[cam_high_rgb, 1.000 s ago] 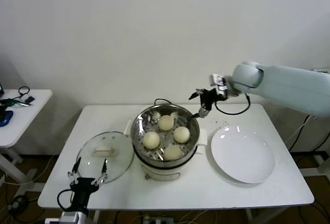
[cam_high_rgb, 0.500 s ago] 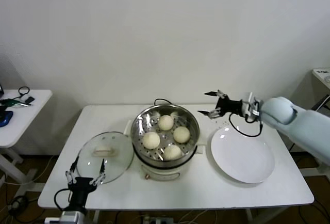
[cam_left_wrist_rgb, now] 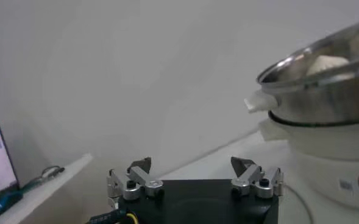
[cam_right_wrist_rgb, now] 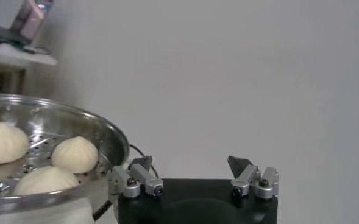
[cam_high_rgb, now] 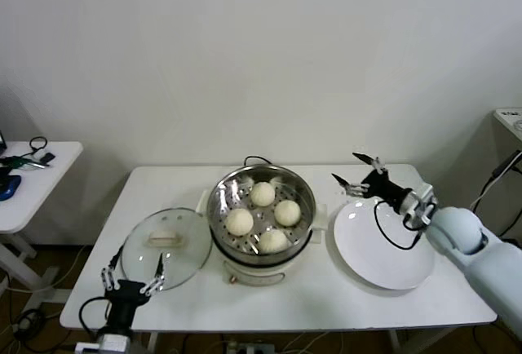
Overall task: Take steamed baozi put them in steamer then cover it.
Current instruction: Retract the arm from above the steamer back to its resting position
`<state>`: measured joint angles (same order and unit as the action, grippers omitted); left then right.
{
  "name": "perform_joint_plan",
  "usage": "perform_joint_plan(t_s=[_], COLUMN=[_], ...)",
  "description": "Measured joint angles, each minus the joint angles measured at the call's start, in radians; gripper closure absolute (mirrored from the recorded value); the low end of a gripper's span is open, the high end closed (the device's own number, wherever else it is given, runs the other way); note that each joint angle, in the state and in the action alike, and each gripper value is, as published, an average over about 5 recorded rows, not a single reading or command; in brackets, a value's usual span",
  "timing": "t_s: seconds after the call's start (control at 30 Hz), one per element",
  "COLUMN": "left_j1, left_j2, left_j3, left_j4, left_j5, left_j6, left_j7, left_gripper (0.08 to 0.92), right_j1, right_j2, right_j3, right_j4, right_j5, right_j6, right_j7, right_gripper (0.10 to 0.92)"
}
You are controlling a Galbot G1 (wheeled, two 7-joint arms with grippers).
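Observation:
The steamer point(cam_high_rgb: 214, 207), a shiny steel pot on a cream base, stands mid-table with several cream-white baozi point(cam_high_rgb: 263, 193) lying on its perforated tray. The cover point(cam_high_rgb: 181, 254), clear glass with a cream handle, lies flat on the table to the steamer's left. My left gripper point(cam_high_rgb: 132, 276) hangs open and empty at the cover's near edge. My right gripper point(cam_high_rgb: 347, 170) is open and empty, right of the steamer, above the far edge of the plate. The left wrist view shows open fingertips point(cam_left_wrist_rgb: 141, 164) and the steamer point(cam_left_wrist_rgb: 325, 97). The right wrist view shows baozi point(cam_right_wrist_rgb: 74, 154) in the steamer point(cam_right_wrist_rgb: 109, 137).
A flat white plate point(cam_high_rgb: 383, 248) lies right of the steamer, under my right forearm. A black cord runs behind the pot. A small side table point(cam_high_rgb: 37, 183) with cables stands off to the left. A white wall closes the back.
My right arm has swung away from the steamer's rim, rightwards, to the plate's far edge, staying open. My left gripper has stayed almost in place.

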<state>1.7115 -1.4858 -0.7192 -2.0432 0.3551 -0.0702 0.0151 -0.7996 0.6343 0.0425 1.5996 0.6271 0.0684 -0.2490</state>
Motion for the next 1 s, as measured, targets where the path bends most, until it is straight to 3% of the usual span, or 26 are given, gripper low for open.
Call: perform_joint_plan(t_s=[0.53, 1.0], left_j1=[0.028, -0.103], left_j2=[0.05, 0.116], left_j3=[0.028, 0.126], left_j4=[-0.024, 0.125], left_j5=[0.581, 0.84], left_j6=[0.079, 0.156], left_j7=[-0.001, -0.081], left_gripper=[0.177, 0.177], right_j1=[-0.423, -0.52], right_j2=[0.246, 0.336], right_j3=[0.441, 0.526], right_j4=[0.034, 0.035], right_j5=[-0.093, -0.147], right_j6=[0.016, 0.024], right_j7=[0.021, 0.025], right_gripper=[0.203, 0.203])
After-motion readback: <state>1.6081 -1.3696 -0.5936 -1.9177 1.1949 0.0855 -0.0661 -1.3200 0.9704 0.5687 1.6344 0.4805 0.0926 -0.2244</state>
